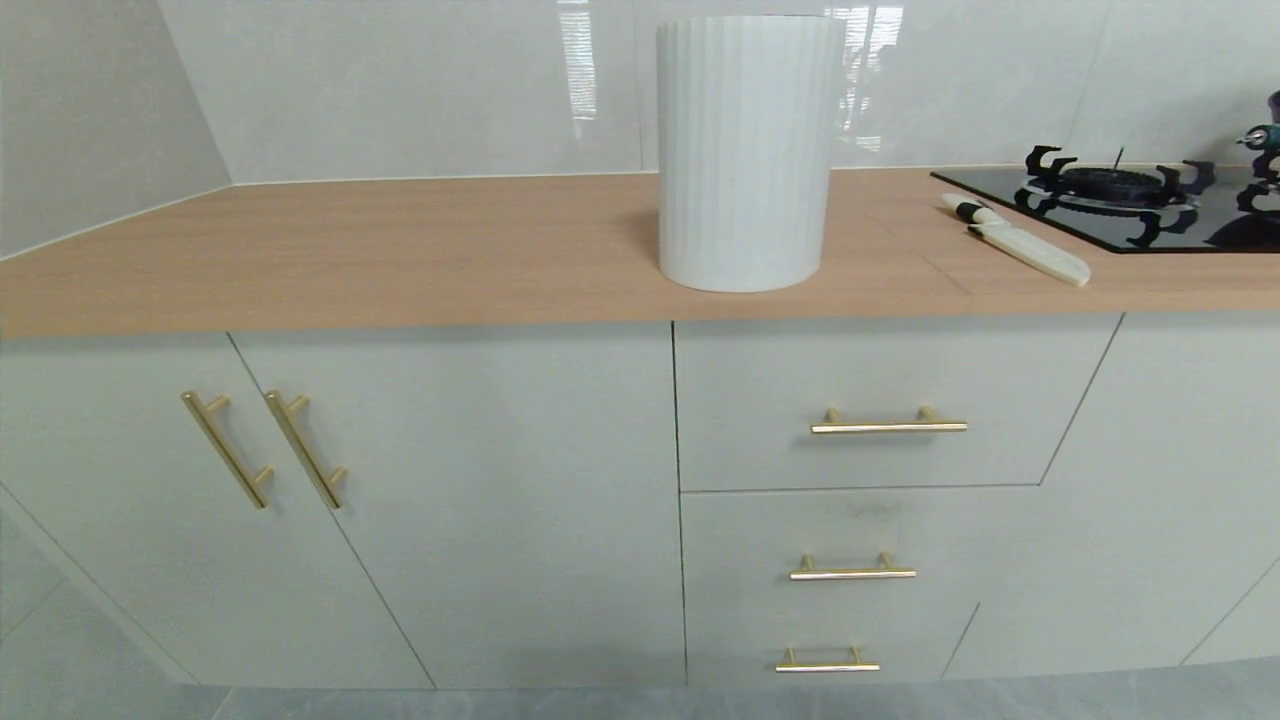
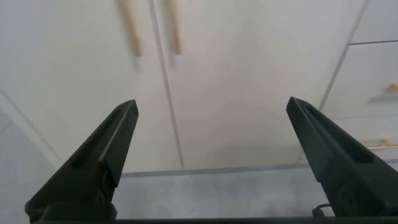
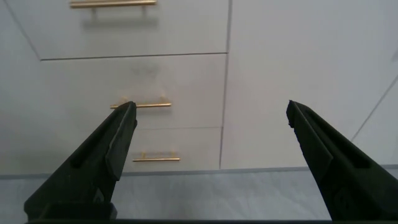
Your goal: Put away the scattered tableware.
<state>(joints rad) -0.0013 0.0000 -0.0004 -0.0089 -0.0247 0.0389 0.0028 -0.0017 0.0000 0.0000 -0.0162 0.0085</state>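
A: What do we have in front of us?

B: We face a pale cabinet (image 1: 500, 480) under a long wooden tabletop (image 1: 400, 250). A tall ribbed white container (image 1: 745, 160) stands upright on the tabletop, near its front edge.

A: And to the right of it?

B: We see a black gas hob (image 1: 1110, 200) set into the tabletop. The knife (image 1: 1015, 240) lies flat between the container and the hob, just beside the hob's glass and apart from the container. Its white blade points toward the front edge.

A: How do our grippers stand?

B: Our left gripper (image 2: 211, 102) is spread wide and holds nothing, low before the cabinet doors with their two gold door handles (image 1: 225, 448). Our right gripper (image 3: 211, 104) is just as wide and empty, low before the drawers and their gold drawer handles (image 1: 888, 425), with the grey floor (image 1: 600, 700) below.
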